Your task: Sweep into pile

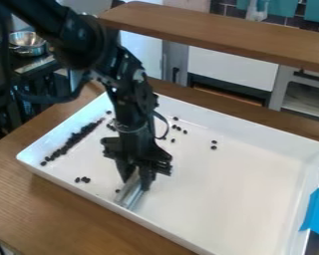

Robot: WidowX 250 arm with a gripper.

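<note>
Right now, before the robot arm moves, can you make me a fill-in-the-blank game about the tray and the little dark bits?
The gripper is holding a silvery tool inside a tray whose color is ____.
The long row of dark bits lies along the picture's ____ side of the tray.
The piece hanging at the tray's opposite edge is colored ____.
The table under the tray looks like it is made of ____.

Missing words: white; left; blue; wood.

Bright, diffuse light casts soft, faint shadows.
</note>
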